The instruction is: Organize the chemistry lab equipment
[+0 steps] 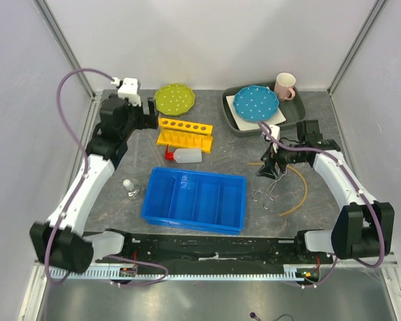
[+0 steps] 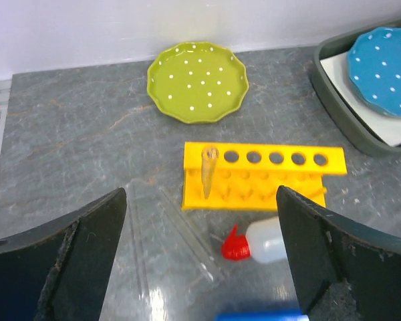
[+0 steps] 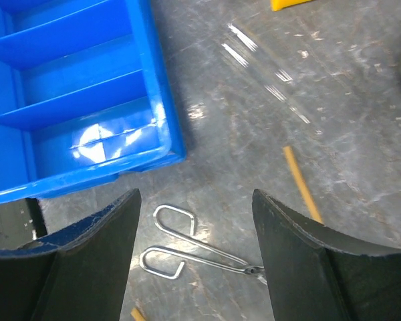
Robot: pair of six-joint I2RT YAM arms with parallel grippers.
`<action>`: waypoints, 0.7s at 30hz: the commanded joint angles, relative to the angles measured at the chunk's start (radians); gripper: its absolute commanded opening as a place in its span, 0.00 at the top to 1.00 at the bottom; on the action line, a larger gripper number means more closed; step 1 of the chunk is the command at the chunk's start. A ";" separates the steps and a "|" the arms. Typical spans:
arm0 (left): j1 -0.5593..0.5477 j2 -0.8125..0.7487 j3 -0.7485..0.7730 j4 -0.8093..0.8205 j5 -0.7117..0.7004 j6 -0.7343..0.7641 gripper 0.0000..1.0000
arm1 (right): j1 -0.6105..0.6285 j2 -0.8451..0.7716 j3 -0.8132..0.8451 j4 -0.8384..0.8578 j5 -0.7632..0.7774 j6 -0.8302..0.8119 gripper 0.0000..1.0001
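The yellow rack stands mid-table with one clear tube in its leftmost hole. In front of it the white squeeze bottle lies on its side, red cap pointing left. Clear glass tubes lie flat on the table below my left gripper, which is open and holds nothing. My right gripper hangs open over the metal tongs, not touching them. The tan tube curves to their right. A small clear flask stands left of the bin.
A blue divided bin sits front and centre. At the back, a green dotted plate lies left of a grey tray that holds a blue dotted plate. A pink-handled mug stands in the tray's right end.
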 commanded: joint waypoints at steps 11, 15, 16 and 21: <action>0.006 -0.556 -0.383 -0.134 0.190 -0.080 0.00 | 0.079 0.318 0.417 -0.318 0.236 -0.402 0.21; 0.006 -0.624 -0.445 -0.162 0.217 -0.080 0.00 | 0.101 0.454 0.521 -0.349 0.260 -0.575 0.21; 0.006 -0.633 -0.455 -0.165 0.216 -0.083 0.00 | 0.112 0.476 0.539 -0.360 0.268 -0.617 0.21; 0.006 -0.684 -0.498 -0.186 0.213 -0.140 0.02 | 0.148 0.600 0.624 -0.360 0.320 -0.671 0.22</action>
